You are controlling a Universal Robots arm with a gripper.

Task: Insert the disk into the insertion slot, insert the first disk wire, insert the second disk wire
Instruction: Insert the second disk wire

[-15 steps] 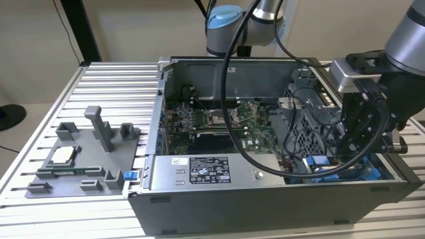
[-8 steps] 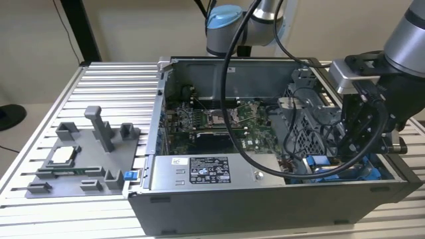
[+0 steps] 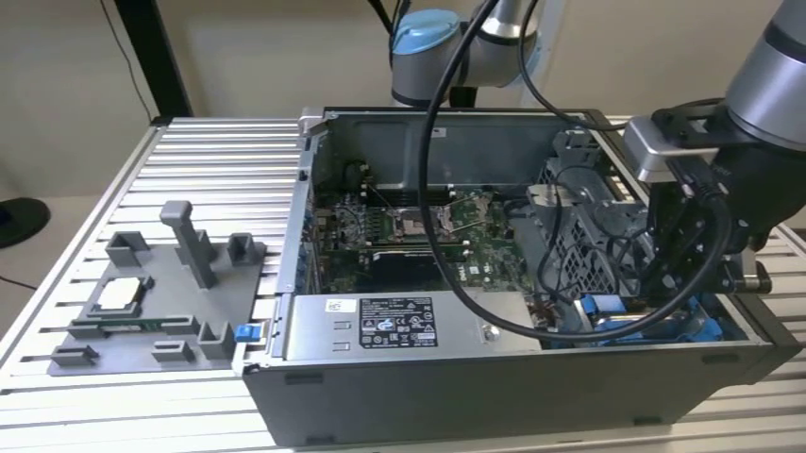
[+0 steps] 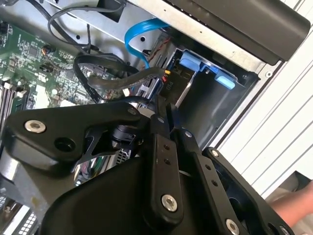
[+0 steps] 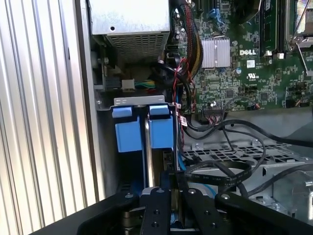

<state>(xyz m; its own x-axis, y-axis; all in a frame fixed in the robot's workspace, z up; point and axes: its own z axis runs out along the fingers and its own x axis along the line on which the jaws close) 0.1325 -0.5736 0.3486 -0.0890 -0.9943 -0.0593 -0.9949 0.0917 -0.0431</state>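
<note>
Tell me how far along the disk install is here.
Done, it seems: the disk sits in the insertion slot, its blue frame upright in the bay. In hand: the hand is closed low over that bay, beside a black wire. Left: whether either wire is plugged in cannot be told.

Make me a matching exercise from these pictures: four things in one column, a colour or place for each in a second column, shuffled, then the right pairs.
Things
1. curved flat data cable
2. labelled metal power-supply box
3. printed motherboard
4. moulded plastic parts tray

Descriptions
A. green, on the floor of the open computer case
B. grey, on the ribbed table outside the case, at the exterior view's left
C. bright blue, looping near the drive bay
D. silver-grey, along the case's near wall in the exterior view

Pairs: 1-C, 2-D, 3-A, 4-B
</note>
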